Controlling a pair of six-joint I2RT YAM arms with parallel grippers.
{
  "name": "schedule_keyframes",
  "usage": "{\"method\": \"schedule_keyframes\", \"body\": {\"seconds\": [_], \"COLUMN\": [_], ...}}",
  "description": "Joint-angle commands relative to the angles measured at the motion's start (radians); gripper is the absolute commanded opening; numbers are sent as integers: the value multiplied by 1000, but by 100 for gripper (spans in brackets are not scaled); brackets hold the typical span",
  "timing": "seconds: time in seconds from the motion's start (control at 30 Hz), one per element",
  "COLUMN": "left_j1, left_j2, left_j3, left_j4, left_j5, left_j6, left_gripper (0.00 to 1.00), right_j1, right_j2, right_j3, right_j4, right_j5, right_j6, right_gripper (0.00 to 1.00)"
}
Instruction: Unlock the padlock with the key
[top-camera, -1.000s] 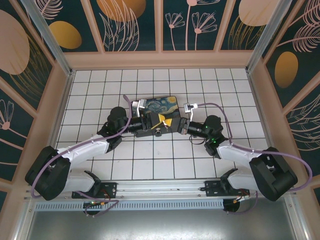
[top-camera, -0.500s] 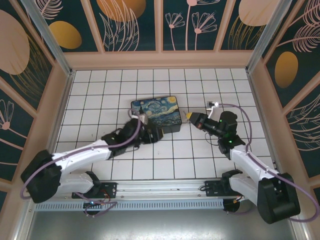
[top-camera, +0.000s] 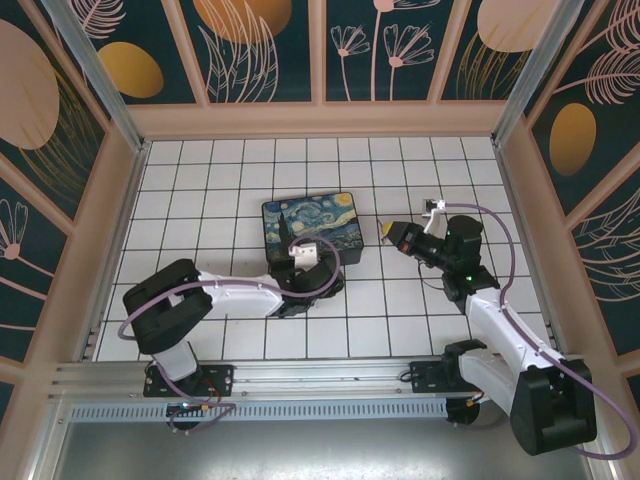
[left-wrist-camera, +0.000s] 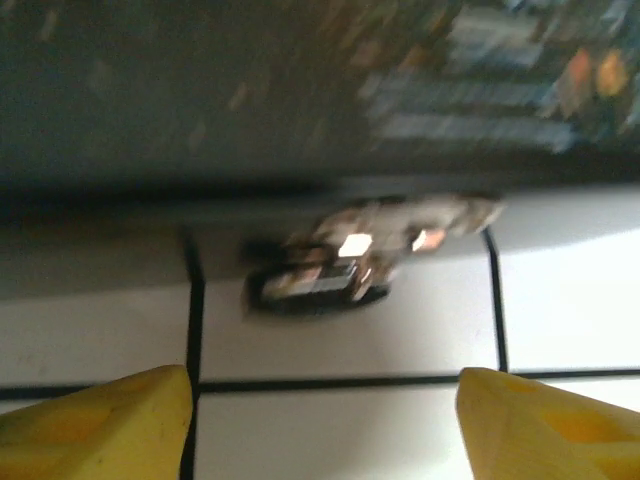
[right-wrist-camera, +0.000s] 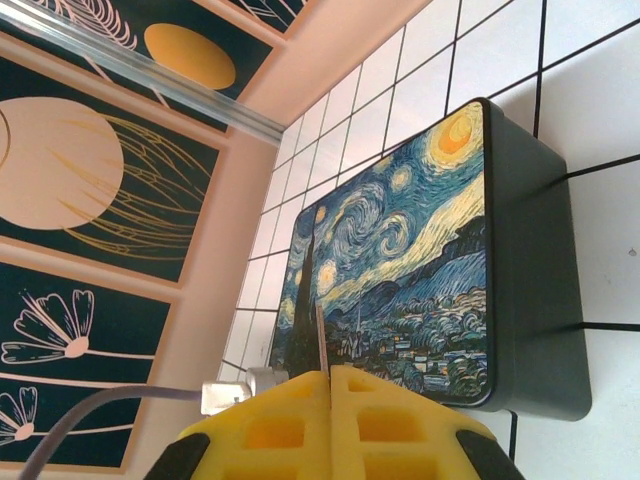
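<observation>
- Near the middle of the table (top-camera: 200, 180), from above, the painted box (top-camera: 310, 222) is flanked: left gripper (top-camera: 316, 268) at its near side, right gripper (top-camera: 391, 231) off its right edge.
- Left wrist: fingertips (left-wrist-camera: 95, 420) are held wide apart, empty; the blurred padlock (left-wrist-camera: 315, 285) is seen against the box's near wall.
- Right wrist: pads (right-wrist-camera: 400, 420) are pressed shut; a thin pale sliver (right-wrist-camera: 320, 340) at their seam cannot be identified.

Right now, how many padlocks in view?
1: padlock hanging from the latch on the box's near wall, ahead of the open left gripper. Another could hide behind the box.
</observation>
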Motion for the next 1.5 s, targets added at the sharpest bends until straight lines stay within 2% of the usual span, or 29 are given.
{"method": "schedule_keyframes", "body": {"seconds": [0.0, 0.43, 0.8, 1.03, 1.27, 1.47], "left_j1": [-1, -1, 2, 12, 13, -5], "left_j2": [37, 156, 196, 189, 178, 107], "left_j3": [41, 195, 235, 224, 241, 290], "left_j4": [-43, -226, -269, -283, -321, -477], "left_j5": [-100, -165, -178, -190, -196, -195], "left_j6": [-21, -96, -118, -142, -119, -91], "left_gripper": [67, 49, 51, 38, 34, 33], "right_j1": [-8, -19, -22, -26, -27, -28], "right_j2": [-20, -54, -97, -118, -141, -138], "right_j3": [-5, -5, -11, -14, -16, 10], "right_j4": [24, 28, 12, 0, -22, -63], "right_j5": [-27, -64, -79, -81, -76, -71], "right_j6": [-20, -24, -24, -23, -23, -50], "right_gripper": [0, 0, 0, 0, 0, 0]}}
